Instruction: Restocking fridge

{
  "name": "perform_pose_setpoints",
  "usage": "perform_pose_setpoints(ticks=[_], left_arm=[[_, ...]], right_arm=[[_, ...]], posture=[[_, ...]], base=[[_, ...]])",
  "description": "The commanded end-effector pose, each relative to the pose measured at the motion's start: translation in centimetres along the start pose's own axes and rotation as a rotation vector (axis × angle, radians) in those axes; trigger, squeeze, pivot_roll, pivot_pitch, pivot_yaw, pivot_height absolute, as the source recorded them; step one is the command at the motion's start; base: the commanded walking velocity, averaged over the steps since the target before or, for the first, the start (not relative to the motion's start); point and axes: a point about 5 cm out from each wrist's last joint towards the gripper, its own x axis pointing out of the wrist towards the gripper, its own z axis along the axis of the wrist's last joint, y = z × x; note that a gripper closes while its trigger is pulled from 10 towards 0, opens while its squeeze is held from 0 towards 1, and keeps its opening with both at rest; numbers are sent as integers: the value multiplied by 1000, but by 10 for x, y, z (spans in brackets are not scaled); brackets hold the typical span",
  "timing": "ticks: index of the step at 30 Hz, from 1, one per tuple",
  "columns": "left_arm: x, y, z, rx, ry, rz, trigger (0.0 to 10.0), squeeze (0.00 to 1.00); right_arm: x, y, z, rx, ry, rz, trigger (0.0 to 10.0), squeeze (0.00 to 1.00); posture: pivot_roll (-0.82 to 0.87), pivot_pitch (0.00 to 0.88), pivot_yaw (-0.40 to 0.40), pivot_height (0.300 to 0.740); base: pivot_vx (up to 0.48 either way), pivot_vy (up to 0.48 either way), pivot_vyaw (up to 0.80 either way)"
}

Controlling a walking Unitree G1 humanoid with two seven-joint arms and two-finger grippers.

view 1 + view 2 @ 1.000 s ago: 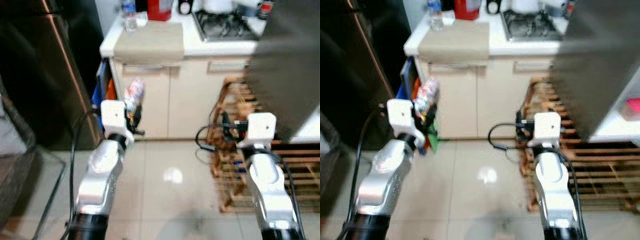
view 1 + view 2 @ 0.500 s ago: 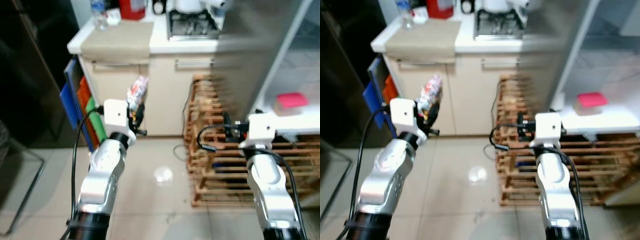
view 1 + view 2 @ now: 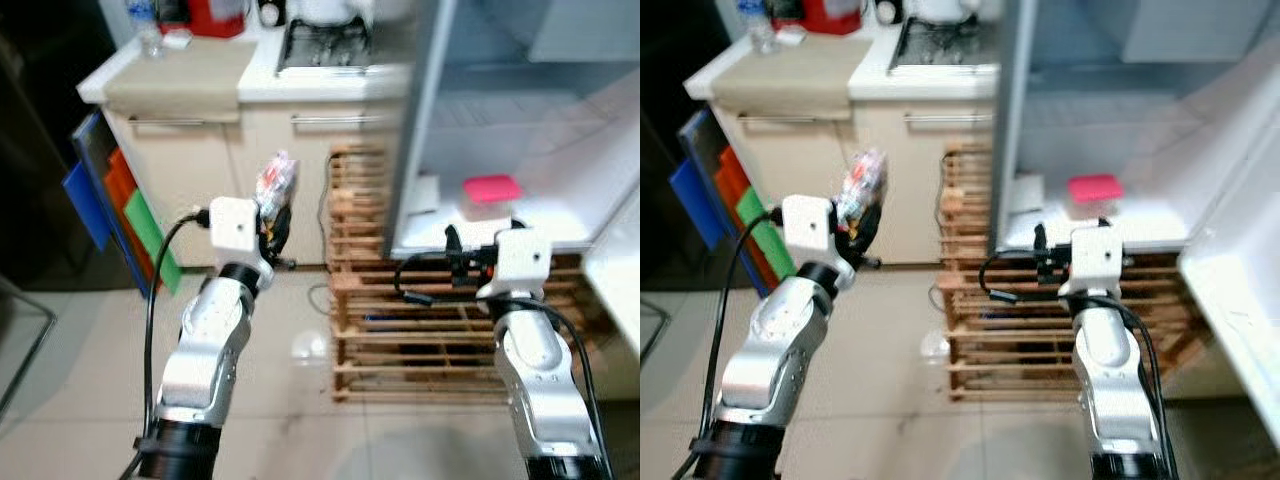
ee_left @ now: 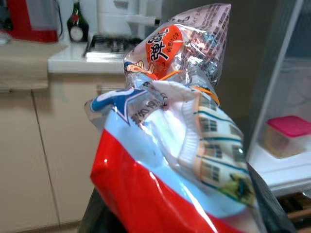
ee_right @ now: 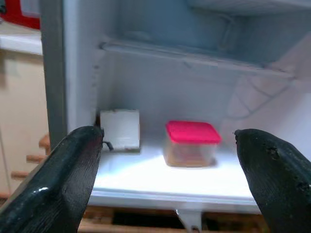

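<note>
Left gripper (image 3: 272,215) is pinched on a crinkly snack packet (image 3: 274,184), held upright, left of the open fridge (image 3: 500,120) and in front of the cream kitchen cabinet (image 3: 190,190). In the left wrist view the packet (image 4: 180,131) stands between the black fingers, red and blue at the base, orange label near the top. Right gripper (image 5: 167,179) is spread wide and carries nothing; it points at the lowest fridge shelf (image 5: 160,177), where a red-lidded container (image 5: 190,143) and a small white box (image 5: 120,128) sit side by side, apart from each other.

Judgement: the step in hand is bringing the packet to the fridge. The shelf appears to have free room in front of the container and to its right. The packet is soft film, so the grip should stay low on the bag and firm enough to prevent slipping without crushing the contents. The left arm should swing right past the fridge's grey side wall (image 3: 415,130) with margin, since the packet's top could snag there. A wooden pallet (image 3: 440,330) lies under the fridge; footing near it wants care.
</note>
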Motion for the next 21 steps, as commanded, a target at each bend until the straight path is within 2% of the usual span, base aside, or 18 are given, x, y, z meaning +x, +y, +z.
perform_pose_setpoints(ticks=[1, 6, 7, 8, 9, 13, 19, 21], left_arm=[[1, 6, 7, 8, -24, 20, 10000, 0], [1, 10, 8, 22, -36, 68, 10000, 0], [0, 11, 9, 24, -38, 70, 10000, 0], [-1, 10, 9, 24, -40, 68, 10000, 0], [-1, 10, 9, 24, -40, 68, 10000, 0], [1, 8, 7, 24, -35, 47, 10000, 0], [8, 3, 8, 40, -32, -1, 10000, 0], [11, 1, 9, 41, -34, -8, 10000, 0]], right_arm=[[0, 2, 2, 6, -12, 9, 10000, 0], [-6, -8, -4, -35, 6, 5, 10000, 0], [-10, -14, -7, -57, 13, 0, 10000, 0], [-19, -31, -15, -94, 50, -31, 10000, 0], [-19, -31, -15, -94, 50, -31, 10000, 0], [-25, -51, -19, -130, 74, -91, 10000, 0], [-22, -54, -17, -149, 64, -156, 10000, 0], [-22, -62, -18, -174, 73, -185, 10000, 0]], posture=[[-131, 0, 64, 740], [-130, 0, 59, 740], [-134, 0, 55, 740], [-135, 0, 54, 740], [-135, 0, 54, 740], [-154, 0, 64, 740], [-165, 0, 84, 740], [-171, 0, 90, 740]], base=[[0, -480, 0], [0, -327, 0], [0, 0, 0], [0, 0, 0], [0, 0, 0], [0, 0, 0], [0, 0, 0], [0, 0, 0]])
